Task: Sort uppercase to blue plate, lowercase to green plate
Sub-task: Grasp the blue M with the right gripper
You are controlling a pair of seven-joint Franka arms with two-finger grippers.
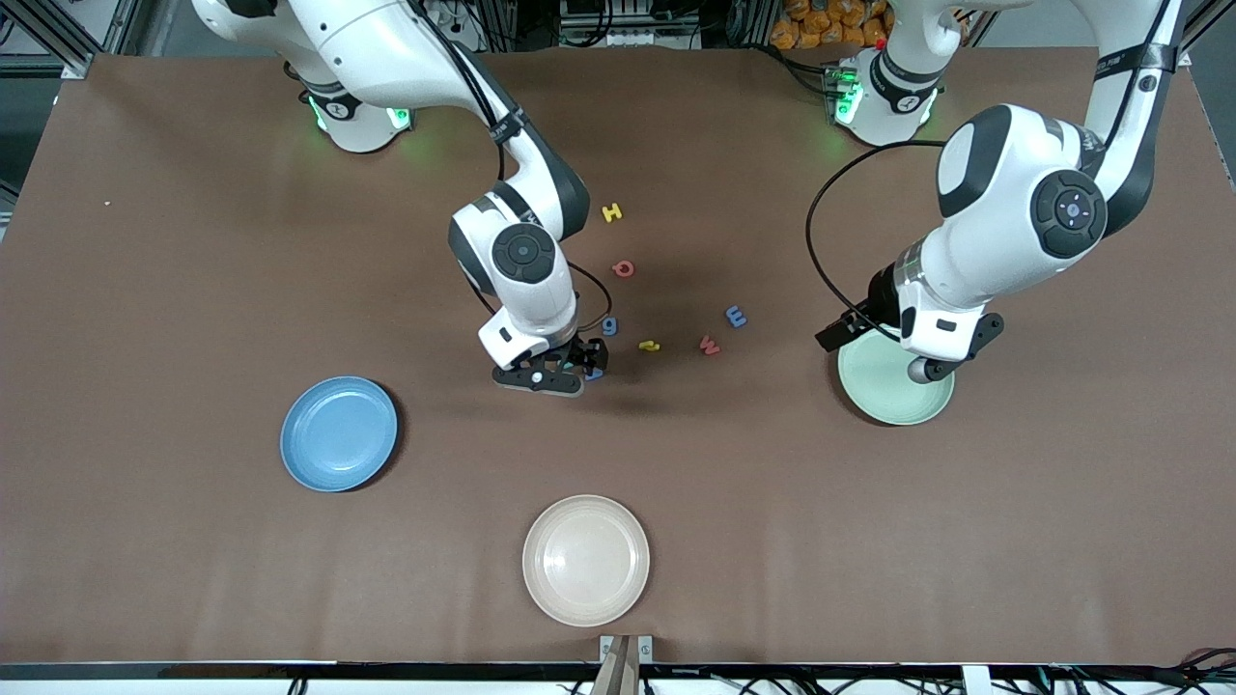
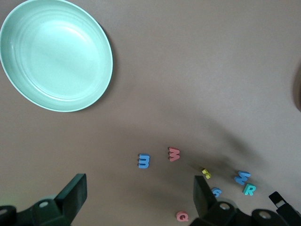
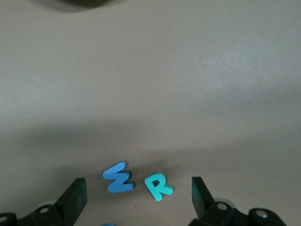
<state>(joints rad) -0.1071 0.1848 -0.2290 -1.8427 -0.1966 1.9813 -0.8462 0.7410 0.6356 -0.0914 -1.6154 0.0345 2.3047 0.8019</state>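
Observation:
My right gripper (image 1: pixel 560 375) (image 3: pixel 138 197) is low over the table and open, its fingers either side of the blue M (image 3: pixel 118 177) and teal R (image 3: pixel 158 186), touching neither. Beside it, toward the left arm's end, lie the blue g (image 1: pixel 609 326), yellow h (image 1: pixel 649 345), red w (image 1: pixel 711 345) and blue m (image 1: pixel 736 316). The red Q (image 1: pixel 624 268) and yellow H (image 1: pixel 611 213) lie farther from the camera. The blue plate (image 1: pixel 338 433) has nothing on it. My left gripper (image 1: pixel 922 372) (image 2: pixel 138 197) waits open above the green plate (image 1: pixel 893 396), which holds nothing.
A cream-white plate (image 1: pixel 585 559) sits near the table's front edge, closer to the camera than the letters. Brown table surface (image 1: pixel 193 290) stretches between the plates.

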